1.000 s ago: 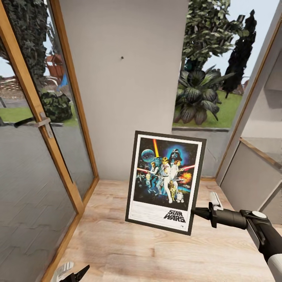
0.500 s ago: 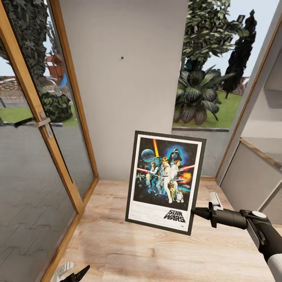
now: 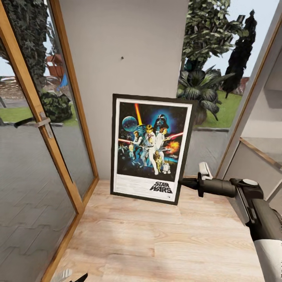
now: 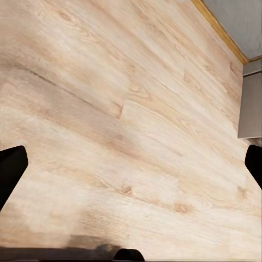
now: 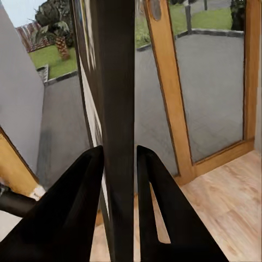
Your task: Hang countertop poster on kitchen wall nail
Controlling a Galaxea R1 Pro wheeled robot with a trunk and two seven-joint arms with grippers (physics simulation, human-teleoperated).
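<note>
The right gripper (image 3: 183, 182) pinches the poster (image 3: 150, 147) at its lower right corner; in the right wrist view both dark fingers (image 5: 76, 213) press on either side of the black frame edge (image 5: 115, 125), which runs upright between them; the right arm (image 3: 250, 203) reaches in from the right edge of the head view, roughly level. The poster is held upright in portrait, leaning slightly, its face toward the camera; its lower edge hangs just above the wooden floor (image 3: 156, 243), apart from it so far as can be told; it stands in front of the grey wall (image 3: 125, 35), overlapping that wall's lower part. A nail (image 3: 122, 58) sits high on the wall, well above the poster's top edge and a little left of its centre line. A glazed door (image 3: 35, 156) with a wooden frame and a lever handle (image 3: 33, 123) lies to the left; a window (image 3: 219, 70) showing garden plants lies to the right. The left gripper (image 3: 72, 277) shows at the bottom edge of the head view, low over the floor; in the left wrist view its dark fingertips (image 4: 11, 172) stand wide apart at opposite edges, spread with only floor boards (image 4: 125, 131) between them.
</note>
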